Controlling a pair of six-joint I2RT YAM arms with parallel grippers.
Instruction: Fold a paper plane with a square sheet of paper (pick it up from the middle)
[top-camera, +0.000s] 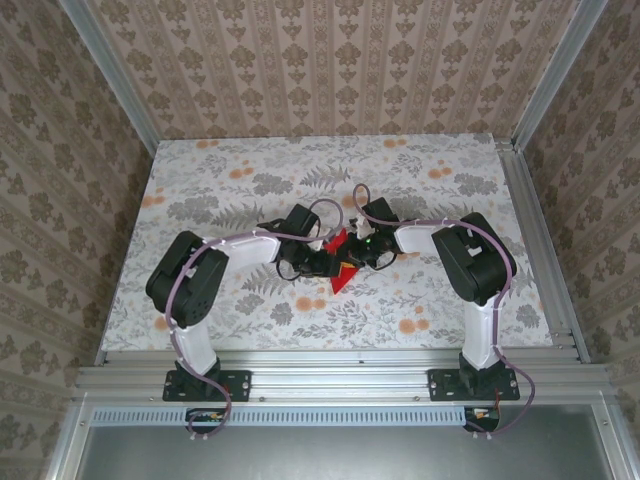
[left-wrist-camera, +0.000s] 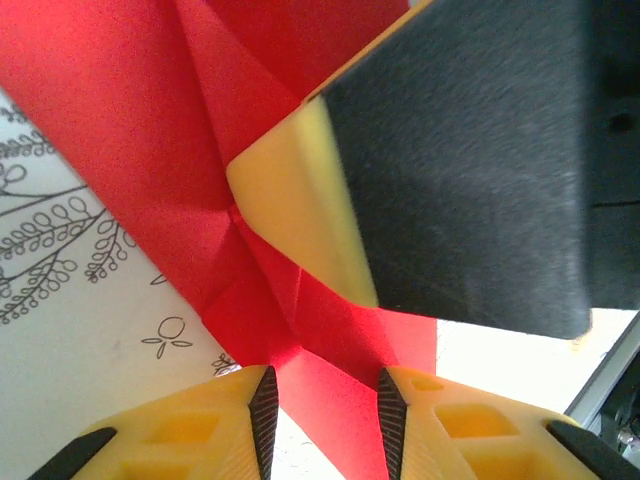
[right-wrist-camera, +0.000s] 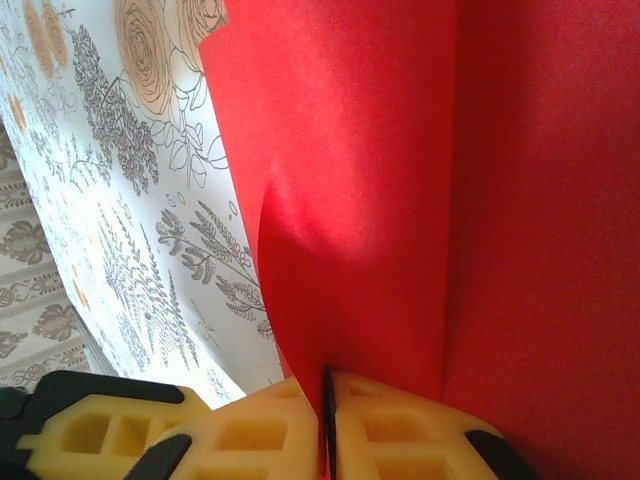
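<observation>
Left gripper (left-wrist-camera: 322, 392): jaws apart, a creased flap of the red paper (left-wrist-camera: 150, 130) running through the gap with no pinch visible; probably slack so the fold can be re-seated.
Right gripper (right-wrist-camera: 327, 388): pinched tight on one edge of the paper, serving as the anchor.
Right finger (left-wrist-camera: 450, 170): pressed against the folds just beyond the left jaws, steadying the point where the creases meet.
Red paper (top-camera: 341, 268): partly folded, held over the middle of the table (top-camera: 250, 170), between both grippers.
Stage: mid-fold, by my reading; no dart shape yet.
</observation>
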